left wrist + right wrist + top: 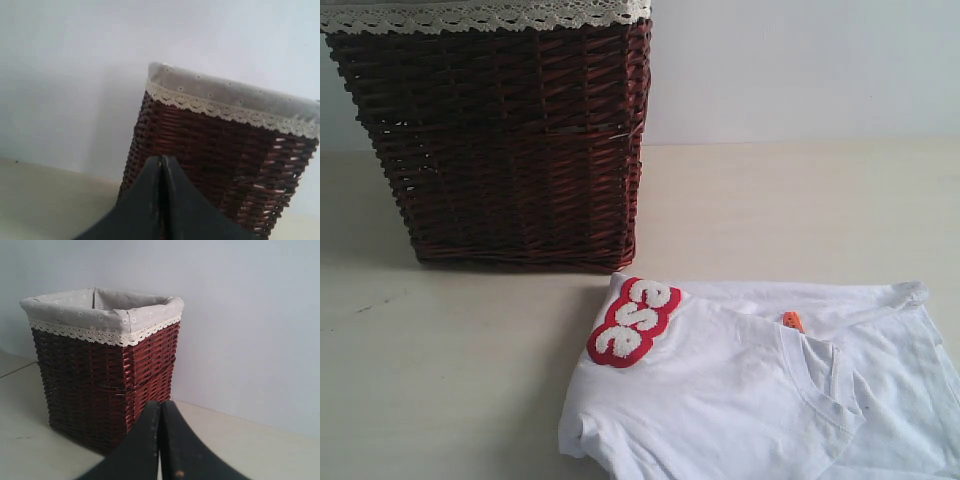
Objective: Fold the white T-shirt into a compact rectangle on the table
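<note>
Dark wicker basket [510,140] with lace-trimmed cloth liner [105,312], before pale wall [800,70].

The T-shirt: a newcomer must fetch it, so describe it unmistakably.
On the pale beige table, beside the dark wicker basket, lies a rumpled white T-shirt. Red-outlined fuzzy lettering and an orange neck tag set it apart from the basket's white lace.

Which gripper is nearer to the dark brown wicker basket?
Left, probably. The left gripper points at the dark brown wicker basket from close by, its wall looming large; the right gripper stands farther back, seeing the whole basket.
</note>
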`<move>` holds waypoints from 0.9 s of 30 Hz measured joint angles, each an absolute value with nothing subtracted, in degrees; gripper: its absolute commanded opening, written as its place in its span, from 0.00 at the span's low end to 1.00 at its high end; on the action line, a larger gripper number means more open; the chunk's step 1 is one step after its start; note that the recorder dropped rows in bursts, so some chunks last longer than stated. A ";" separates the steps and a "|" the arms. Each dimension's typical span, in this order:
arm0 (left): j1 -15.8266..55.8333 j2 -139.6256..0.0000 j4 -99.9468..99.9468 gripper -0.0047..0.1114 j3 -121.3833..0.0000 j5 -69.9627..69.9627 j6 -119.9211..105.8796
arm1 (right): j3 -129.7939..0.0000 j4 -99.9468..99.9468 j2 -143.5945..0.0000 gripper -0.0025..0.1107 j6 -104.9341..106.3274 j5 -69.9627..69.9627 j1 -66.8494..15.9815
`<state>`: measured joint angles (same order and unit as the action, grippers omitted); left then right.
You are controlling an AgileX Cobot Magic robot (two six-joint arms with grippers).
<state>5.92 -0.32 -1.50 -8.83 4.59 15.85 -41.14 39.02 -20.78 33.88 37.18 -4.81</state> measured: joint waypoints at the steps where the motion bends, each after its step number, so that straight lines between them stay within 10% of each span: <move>1: 5.92 -0.32 -1.50 0.04 -8.28 4.59 15.42 | -41.14 39.02 -20.78 0.02 33.88 37.18 -4.81; 27: 5.92 -0.32 -1.50 0.04 -0.20 18.61 0.00 | -41.14 39.02 -20.78 0.02 33.88 37.10 -4.81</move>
